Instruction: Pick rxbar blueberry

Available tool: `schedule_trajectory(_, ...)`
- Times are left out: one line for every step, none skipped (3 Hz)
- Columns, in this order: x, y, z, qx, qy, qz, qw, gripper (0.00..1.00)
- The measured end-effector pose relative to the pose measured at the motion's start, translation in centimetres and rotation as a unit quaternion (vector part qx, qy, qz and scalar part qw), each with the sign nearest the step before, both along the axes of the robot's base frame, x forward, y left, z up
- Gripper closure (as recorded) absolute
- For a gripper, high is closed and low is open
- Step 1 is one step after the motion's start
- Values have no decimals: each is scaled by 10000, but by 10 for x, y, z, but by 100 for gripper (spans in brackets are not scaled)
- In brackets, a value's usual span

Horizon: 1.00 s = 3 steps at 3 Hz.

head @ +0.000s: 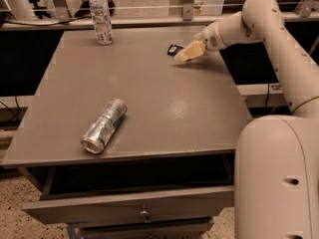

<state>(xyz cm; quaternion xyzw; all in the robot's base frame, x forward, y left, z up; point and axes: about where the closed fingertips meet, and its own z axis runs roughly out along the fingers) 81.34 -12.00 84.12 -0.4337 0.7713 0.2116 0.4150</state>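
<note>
The rxbar blueberry (174, 49) is a small dark navy packet lying flat near the far right of the grey table (149, 98). My gripper (185, 54) reaches in from the right on the white arm, its pale fingers low over the table, right beside the packet and touching or nearly touching its right end. Part of the packet is hidden behind the fingers.
A crushed silver-blue can (103, 125) lies on its side at the front left of the table. A clear plastic bottle (101, 17) stands upright at the far left. A railing and people's legs are beyond the far edge. A drawer (134, 208) hangs open under the table front.
</note>
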Motion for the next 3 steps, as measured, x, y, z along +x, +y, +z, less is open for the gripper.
schedule_trajectory(3, 2, -5, -4, 34, -6, 10000, 41)
schedule_trajectory(2, 1, -9, 18, 74, -7, 10000, 64)
schedule_trajectory(1, 1, -4, 90, 49, 27, 9999, 88)
